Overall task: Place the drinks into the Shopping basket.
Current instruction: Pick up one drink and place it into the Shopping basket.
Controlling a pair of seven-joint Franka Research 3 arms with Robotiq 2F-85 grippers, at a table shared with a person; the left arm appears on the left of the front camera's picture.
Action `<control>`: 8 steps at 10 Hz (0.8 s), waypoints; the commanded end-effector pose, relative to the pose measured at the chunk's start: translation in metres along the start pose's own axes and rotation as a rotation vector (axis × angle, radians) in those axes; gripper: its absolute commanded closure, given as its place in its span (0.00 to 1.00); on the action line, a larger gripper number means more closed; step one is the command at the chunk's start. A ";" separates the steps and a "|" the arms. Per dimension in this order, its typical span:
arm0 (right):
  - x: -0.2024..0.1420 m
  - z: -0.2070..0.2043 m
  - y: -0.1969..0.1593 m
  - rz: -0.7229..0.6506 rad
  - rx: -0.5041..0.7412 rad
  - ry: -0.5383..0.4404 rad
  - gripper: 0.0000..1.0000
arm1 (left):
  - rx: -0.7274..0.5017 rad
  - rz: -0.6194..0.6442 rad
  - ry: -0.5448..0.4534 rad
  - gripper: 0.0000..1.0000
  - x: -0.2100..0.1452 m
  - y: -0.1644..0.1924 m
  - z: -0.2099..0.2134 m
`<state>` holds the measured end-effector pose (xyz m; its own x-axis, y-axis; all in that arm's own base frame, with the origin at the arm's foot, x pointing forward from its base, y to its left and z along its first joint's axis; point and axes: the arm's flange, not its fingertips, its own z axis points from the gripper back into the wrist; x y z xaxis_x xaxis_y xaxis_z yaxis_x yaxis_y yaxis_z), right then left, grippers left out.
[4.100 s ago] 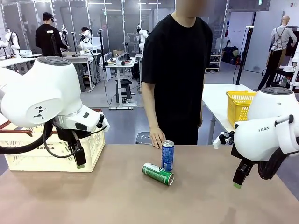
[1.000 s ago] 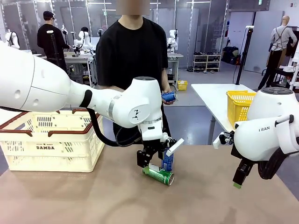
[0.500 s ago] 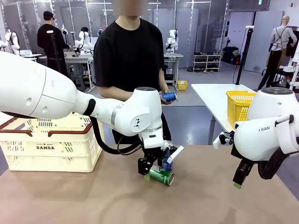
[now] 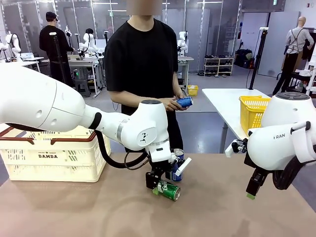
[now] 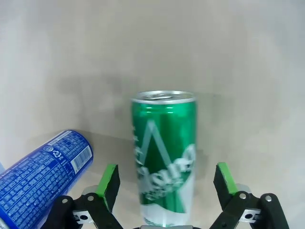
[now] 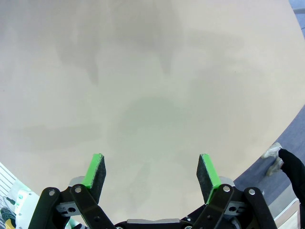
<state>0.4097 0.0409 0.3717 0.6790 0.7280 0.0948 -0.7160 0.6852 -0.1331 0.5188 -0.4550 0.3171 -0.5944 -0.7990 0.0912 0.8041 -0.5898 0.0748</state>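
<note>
— What changed?
— The left gripper (image 5: 167, 179) came down, jaws apart astride the green can (image 5: 164, 152) lying on the table (image 4: 98, 212)
— Meaning?
— A grasp looked imminent; the Shopping basket (image 4: 54, 155) waited far left, the right gripper (image 6: 151, 174) idle, jaws also apart

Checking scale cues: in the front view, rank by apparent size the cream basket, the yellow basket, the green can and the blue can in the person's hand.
1. cream basket
2. yellow basket, farther off
3. green can and blue can: unranked; the green looks bigger but lies nearer the camera.
</note>
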 end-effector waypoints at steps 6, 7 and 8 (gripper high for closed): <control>-0.001 0.001 0.000 -0.001 -0.001 0.003 0.04 | -0.001 0.023 -0.048 0.10 -0.010 -0.002 -0.009; -0.001 0.001 0.000 -0.001 -0.001 0.003 0.04 | -0.007 0.016 -0.061 0.18 -0.009 -0.005 -0.010; -0.001 0.001 0.000 -0.001 -0.001 0.003 0.04 | -0.001 0.019 -0.068 0.28 -0.008 -0.007 -0.010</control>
<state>0.4097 0.0409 0.3718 0.6790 0.7280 0.0949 -0.7160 0.6852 -0.1332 0.5253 -0.4512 0.3039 -0.5765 -0.8084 0.1189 0.8168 -0.5740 0.0571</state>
